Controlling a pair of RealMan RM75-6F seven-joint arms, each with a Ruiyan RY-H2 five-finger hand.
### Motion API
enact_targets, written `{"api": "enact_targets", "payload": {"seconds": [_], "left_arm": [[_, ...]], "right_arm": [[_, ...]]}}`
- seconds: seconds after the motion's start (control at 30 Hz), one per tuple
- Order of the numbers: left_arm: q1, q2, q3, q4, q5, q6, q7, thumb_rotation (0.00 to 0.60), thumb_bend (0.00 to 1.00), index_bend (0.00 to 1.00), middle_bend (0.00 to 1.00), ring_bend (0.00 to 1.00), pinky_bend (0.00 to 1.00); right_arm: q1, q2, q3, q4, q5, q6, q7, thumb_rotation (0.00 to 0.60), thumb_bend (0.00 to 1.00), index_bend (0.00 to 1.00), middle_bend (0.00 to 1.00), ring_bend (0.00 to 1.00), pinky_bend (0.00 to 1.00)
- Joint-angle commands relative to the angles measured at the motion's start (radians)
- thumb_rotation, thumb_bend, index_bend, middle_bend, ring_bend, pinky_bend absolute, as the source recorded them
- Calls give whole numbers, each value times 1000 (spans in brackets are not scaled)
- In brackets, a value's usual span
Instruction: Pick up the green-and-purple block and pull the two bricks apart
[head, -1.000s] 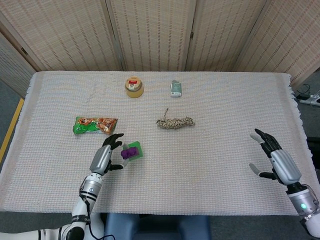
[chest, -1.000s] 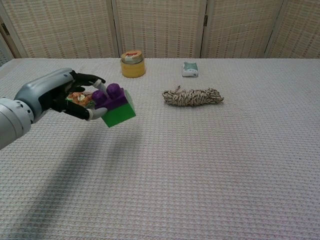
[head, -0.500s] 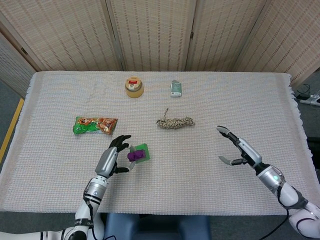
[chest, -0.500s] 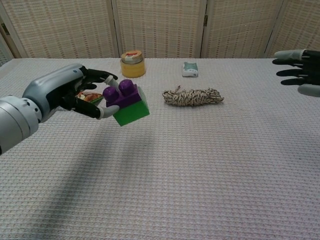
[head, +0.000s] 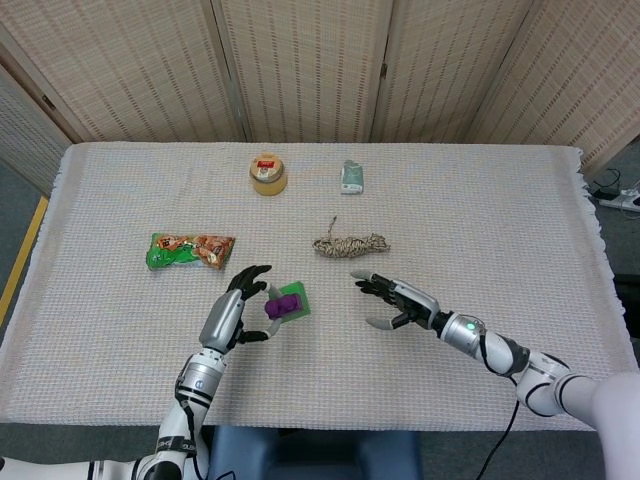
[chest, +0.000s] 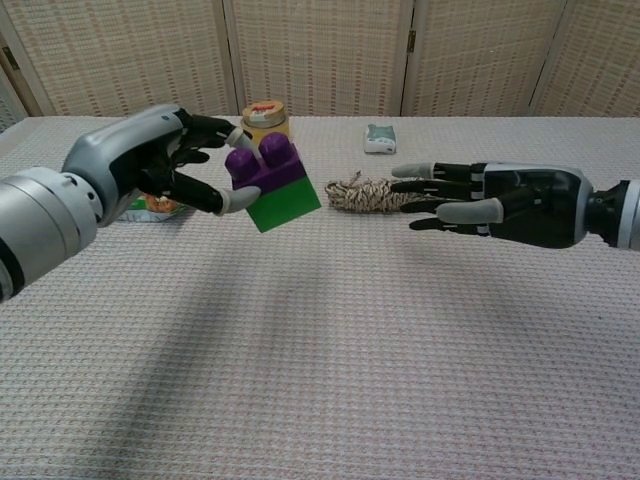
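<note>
Right hand (chest: 470, 201) now nearer, fingers spread, before rope (head: 350, 244); left hand (chest: 165, 160) gripping block (chest: 272, 183).

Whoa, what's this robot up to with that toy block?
Its left hand holds a green-and-purple block up off the table, the purple brick stacked on the green one, the two not yet pulled apart. Its right hand is stretched toward the block with fingers spread and nothing in it, not touching it. Behind them on the cloth-covered table lie a coil of rope, a snack packet, a yellow jar and a small pack.
</note>
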Motion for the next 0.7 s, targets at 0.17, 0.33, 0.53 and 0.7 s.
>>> {"api": "enact_targets", "payload": {"seconds": [0.17,0.33,0.53,0.7], "left_arm": [[-12,-2,-3,-25,-14,16,29,600,738,752,165,0,0],[-17,-5,-1,-28,-19,15,29,600,738,752,166,0,0],[-27,-16,-11,-24,-35,16,29,600,738,752,168,0,0],[-42,-35,-21,-21,-54,19,39,600,738,752,169,0,0]], "right_arm": [[41,-55,-8,29,14,56,41,600,399,66,0,0,0],[56,-83,-14,40,31,60,47,600,398,65,0,0,0],[74,-116,-15,65,48,68,52,600,398,65,0,0,0],[102,-144,-1,82,66,63,66,600,399,65,0,0,0]]}}
